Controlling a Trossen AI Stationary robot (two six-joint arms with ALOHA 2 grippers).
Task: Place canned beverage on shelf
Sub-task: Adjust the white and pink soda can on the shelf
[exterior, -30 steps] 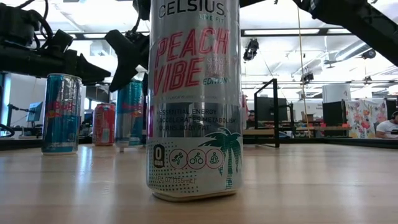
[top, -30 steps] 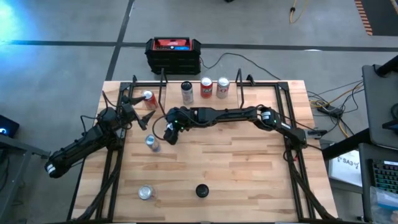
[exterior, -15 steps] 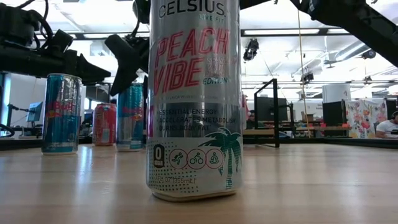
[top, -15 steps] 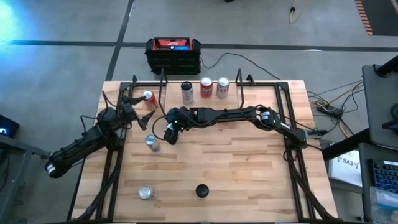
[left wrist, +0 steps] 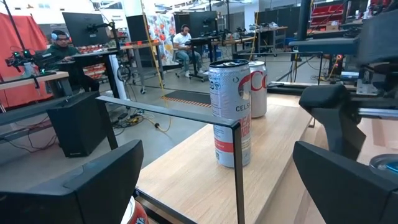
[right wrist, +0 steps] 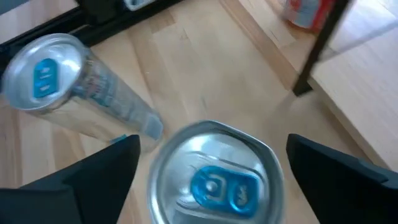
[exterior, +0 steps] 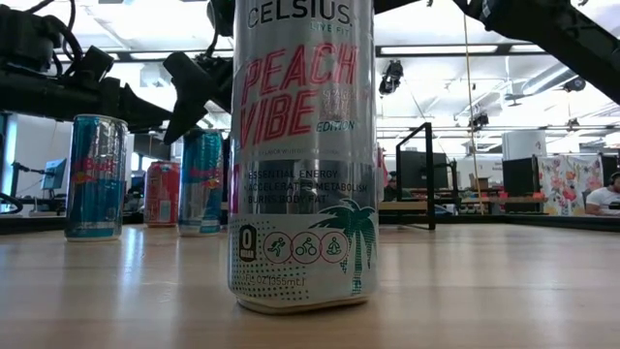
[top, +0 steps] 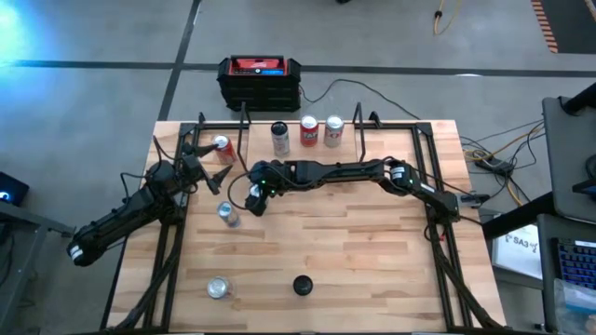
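Observation:
My right gripper (top: 254,197) reaches over mid-table, left of centre. It stands open above a blue slim can (right wrist: 214,177), one finger on either side of the can's top and apart from it. That can (exterior: 201,182) stands upright on its base on the tabletop. A second blue can (top: 228,214) stands beside it. The shelf (top: 317,147), a light plank with black rod uprights at the far edge, carries three cans (top: 308,130). My left gripper (top: 200,166) waits open at the left, near a red can (top: 222,149).
A silver can (top: 218,287) and a round black object (top: 301,285) sit near the front edge. A black-and-red box (top: 260,80) lies on the floor beyond the table. A black frame (top: 177,233) runs along both table sides. Bare wood lies right of centre.
My right gripper has opened and let go of the blue slim can, which now stands on the tabletop. The arm itself has stayed where it was.

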